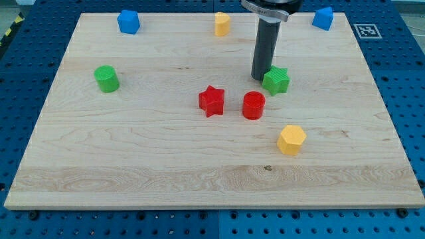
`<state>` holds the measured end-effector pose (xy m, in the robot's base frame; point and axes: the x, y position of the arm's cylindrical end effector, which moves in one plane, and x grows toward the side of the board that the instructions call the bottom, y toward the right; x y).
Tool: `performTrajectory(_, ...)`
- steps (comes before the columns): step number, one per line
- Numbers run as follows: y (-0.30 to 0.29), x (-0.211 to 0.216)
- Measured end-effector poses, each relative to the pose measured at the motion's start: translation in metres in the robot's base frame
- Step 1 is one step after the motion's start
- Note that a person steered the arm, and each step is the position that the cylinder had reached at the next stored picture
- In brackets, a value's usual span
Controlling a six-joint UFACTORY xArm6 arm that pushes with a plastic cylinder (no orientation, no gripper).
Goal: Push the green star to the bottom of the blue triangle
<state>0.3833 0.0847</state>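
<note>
The green star [276,80] lies right of the board's middle, in its upper half. My tip [261,79] stands right at the star's left side, touching or nearly touching it. Two blue blocks sit along the top edge: one at the top right corner [323,18], which looks like the blue triangle, and one at the top left [128,21], whose shape is harder to make out. The star is well below and to the left of the top right blue block.
A red cylinder [253,105] sits just below and left of the star, a red star [212,100] further left. A yellow hexagon [291,139] lies lower right, a yellow block [222,23] at the top middle, a green cylinder [106,78] at the left. Wooden board [133,166].
</note>
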Motion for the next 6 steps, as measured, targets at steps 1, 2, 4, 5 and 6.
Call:
performTrajectory(1,0.000,0.002)
performTrajectory(2,0.000,0.002)
performTrajectory(4,0.008,0.003)
performTrajectory(5,0.006,0.009)
performTrajectory(6,0.006,0.017)
